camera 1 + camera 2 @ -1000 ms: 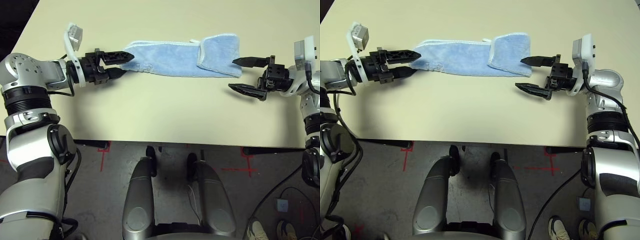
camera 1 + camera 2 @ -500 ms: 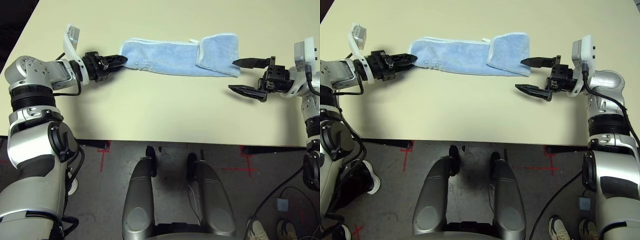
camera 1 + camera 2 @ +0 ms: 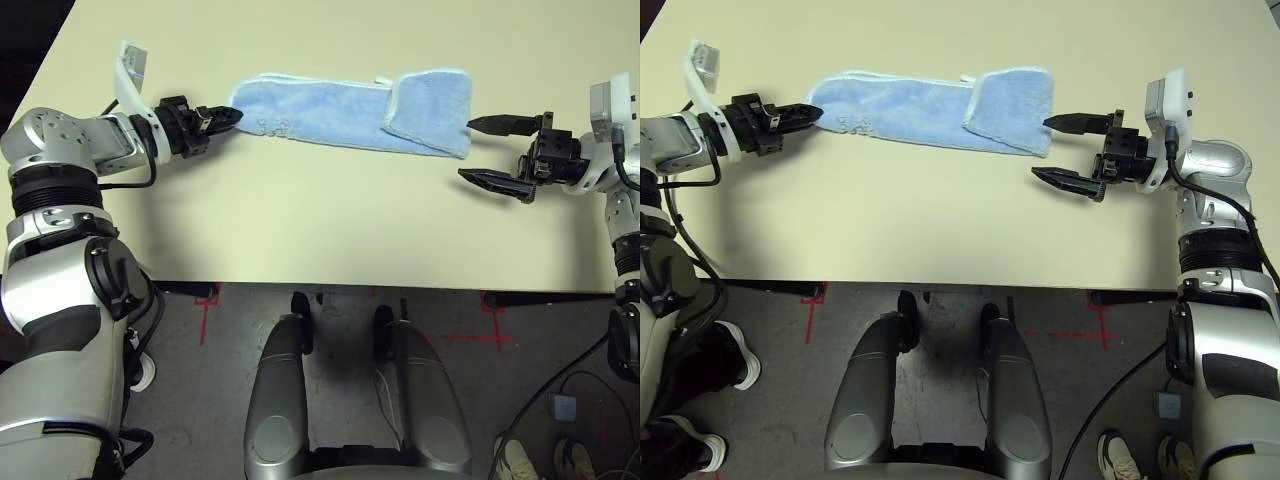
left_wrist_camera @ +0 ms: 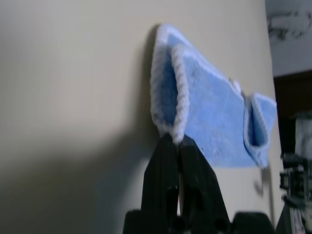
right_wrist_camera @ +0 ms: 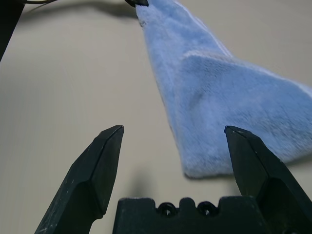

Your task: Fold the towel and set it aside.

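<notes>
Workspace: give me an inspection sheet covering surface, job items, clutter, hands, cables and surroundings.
Surface: cream table, flat and bare around the cloth.
Job's things: light blue towel lying in a long strip, its right end folded back over itself.
Clutter: nothing seen.
Hands: left hand shut on the towel's left end; right hand open, just off the towel's right end, not touching.
Cables: black cables at both wrists; more cable on the floor at right.
Surroundings: grey floor with red tape marks; shoes at the lower right.
</notes>
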